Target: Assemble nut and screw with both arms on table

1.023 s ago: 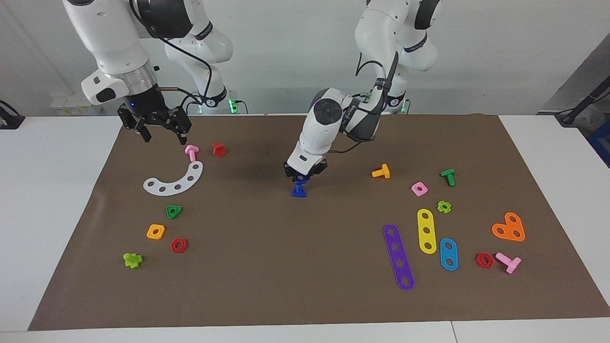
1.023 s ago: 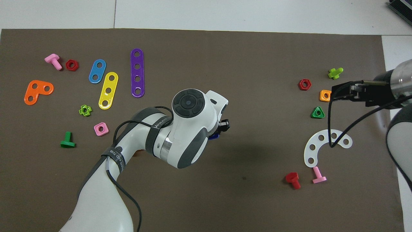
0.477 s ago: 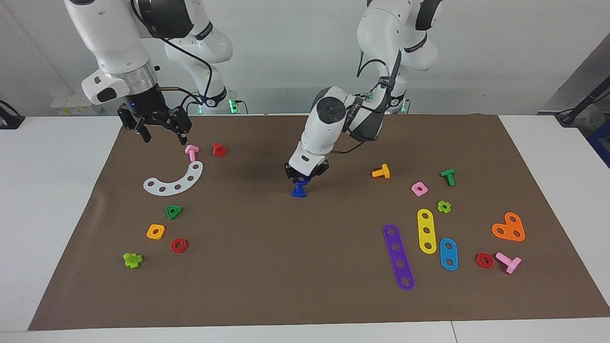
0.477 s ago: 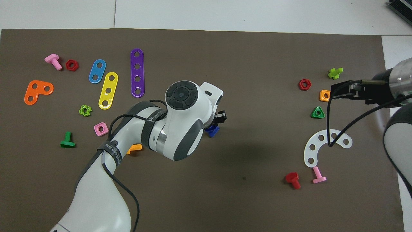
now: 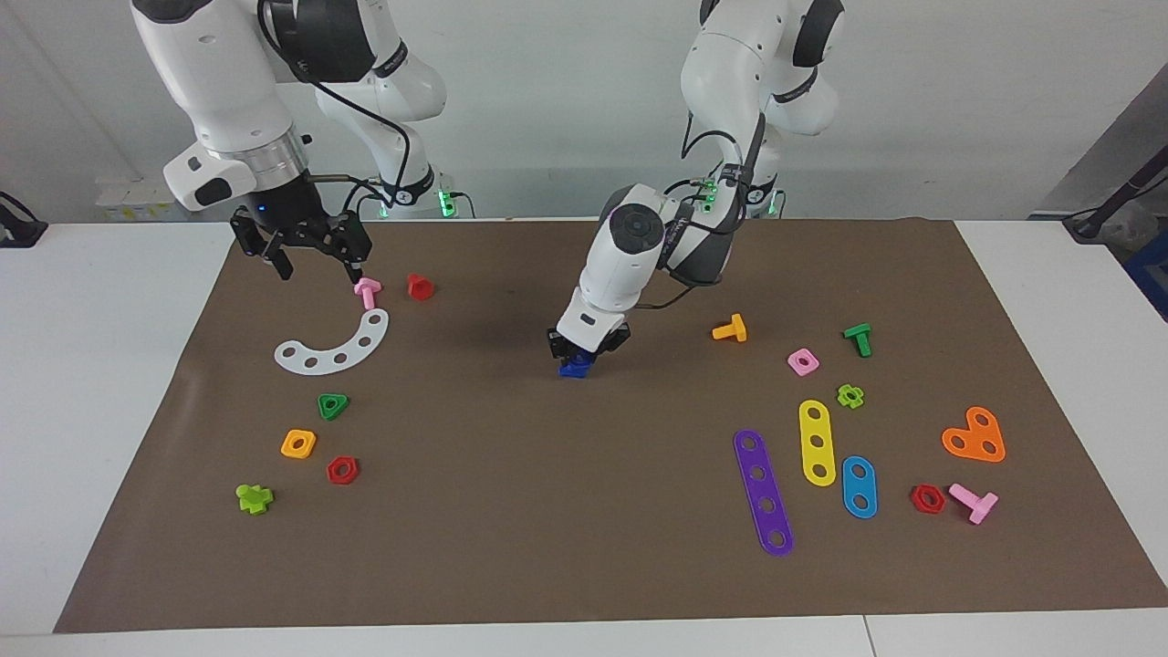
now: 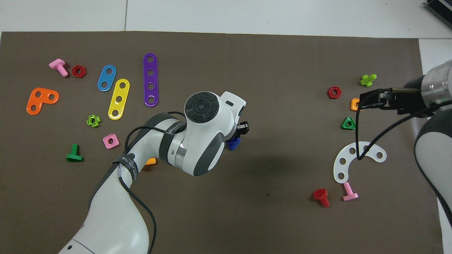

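- Your dark-blue screw (image 5: 576, 367) sits near the middle of the brown mat (image 5: 584, 566), with the left gripper (image 5: 587, 350) right down on it; the fingers look closed around the blue piece, though the wrist hides most of the grasp.
- You cannot make out the nut as a separate part: only one blue shape shows under the fingers in both views, so whether it sits on the screw is unclear.
- In the overhead view you see just a corner of the screw (image 6: 233, 143) poking out from under the left arm's wrist, beside the left gripper (image 6: 241, 129).
- Your right gripper (image 5: 310, 255) hangs with fingers spread wide over the mat's edge at the right arm's end, high above the green and orange nuts, out past a pink bolt (image 5: 367, 292) and the white curved strip (image 5: 334, 347).
- Beside that pink bolt lies a red bolt (image 5: 419, 286); farther from the robots you have a green triangular nut (image 5: 332, 405), an orange square nut (image 5: 298, 443), a red hex nut (image 5: 342, 470) and a lime cross piece (image 5: 254, 497).
- Toward the left arm's end lie an orange bolt (image 5: 730, 328), a pink square nut (image 5: 802, 362), a green bolt (image 5: 858, 338), purple (image 5: 763, 491), yellow (image 5: 816, 442) and blue (image 5: 859, 486) strips, and an orange heart plate (image 5: 975, 436).
- Nothing lies close around the screw.
- The band on the left arm carries lettering you cannot read.
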Robot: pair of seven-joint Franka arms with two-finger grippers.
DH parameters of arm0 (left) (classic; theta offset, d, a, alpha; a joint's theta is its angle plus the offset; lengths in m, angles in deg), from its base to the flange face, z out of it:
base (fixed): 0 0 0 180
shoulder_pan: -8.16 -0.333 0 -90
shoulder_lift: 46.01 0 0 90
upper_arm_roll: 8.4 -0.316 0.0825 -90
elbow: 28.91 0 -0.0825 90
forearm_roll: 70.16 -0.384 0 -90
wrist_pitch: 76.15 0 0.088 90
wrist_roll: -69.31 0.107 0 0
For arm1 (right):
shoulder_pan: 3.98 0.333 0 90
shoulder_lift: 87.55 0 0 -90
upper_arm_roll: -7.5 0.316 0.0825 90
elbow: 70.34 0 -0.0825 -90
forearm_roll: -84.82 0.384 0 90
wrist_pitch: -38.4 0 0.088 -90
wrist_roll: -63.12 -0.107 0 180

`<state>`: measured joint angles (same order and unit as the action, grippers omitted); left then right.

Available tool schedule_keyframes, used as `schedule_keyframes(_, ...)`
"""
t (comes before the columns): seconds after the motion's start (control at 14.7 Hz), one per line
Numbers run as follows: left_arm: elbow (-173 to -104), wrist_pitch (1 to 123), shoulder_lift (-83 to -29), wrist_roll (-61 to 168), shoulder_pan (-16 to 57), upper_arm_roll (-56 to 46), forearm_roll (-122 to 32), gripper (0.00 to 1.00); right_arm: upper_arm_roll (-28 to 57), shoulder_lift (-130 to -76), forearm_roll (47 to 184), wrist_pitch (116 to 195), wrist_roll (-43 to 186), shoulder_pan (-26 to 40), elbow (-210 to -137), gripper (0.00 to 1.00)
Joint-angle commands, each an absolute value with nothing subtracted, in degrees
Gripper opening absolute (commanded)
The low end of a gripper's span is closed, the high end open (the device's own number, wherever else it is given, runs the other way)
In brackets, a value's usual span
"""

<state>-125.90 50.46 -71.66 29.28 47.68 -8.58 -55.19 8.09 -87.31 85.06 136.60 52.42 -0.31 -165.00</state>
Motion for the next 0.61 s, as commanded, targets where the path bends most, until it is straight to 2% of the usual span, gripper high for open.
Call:
schedule_keyframes(0.0,-130.9,53.6,-71.1,29.5,49.5,-8.7,-55.3,0.00,8.4,-87.0,84.9,136.5,54.3,-0.6,-165.5,1.00)
schedule_keyframes(0.14,-132.3,54.0,-70.8,29.6,50.2,-8.8,-55.4,0.00,8.4,-87.0,84.9,136.4,54.3,-0.6,-165.5,1.00)
schedule_keyframes(0.55,-130.7,50.8,-70.9,29.6,50.2,-8.7,-55.3,0.00,8.3,-87.1,84.9,136.5,54.0,-1.1,-165.5,1.00)
